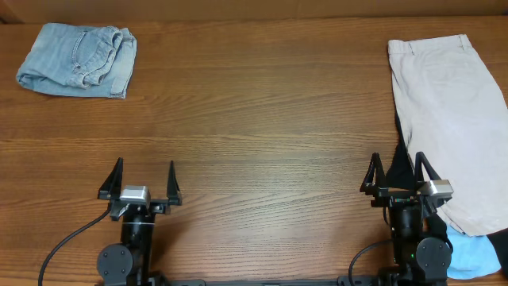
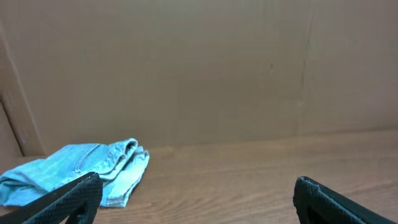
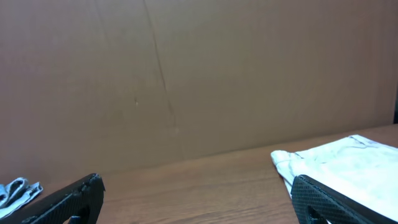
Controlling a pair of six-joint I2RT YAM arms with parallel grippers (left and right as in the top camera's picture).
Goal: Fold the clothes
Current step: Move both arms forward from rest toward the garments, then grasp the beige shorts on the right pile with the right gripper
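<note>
Lying w/ long axis far-to-near, waistband at far end, khaki shorts on R side; L+R jaws apart.

Folded denim shorts lie at the desk's far left corner. At the right edge, khaki shorts overlap a black garment and a sky-blue garment. At the near edge, left fingers and right fingers stand spread, empty.

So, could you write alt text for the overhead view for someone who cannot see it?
Over a wooden table, the left gripper and right gripper hover open near the front edge. Folded denim shorts lie far left; beige shorts spread along the right side.
</note>
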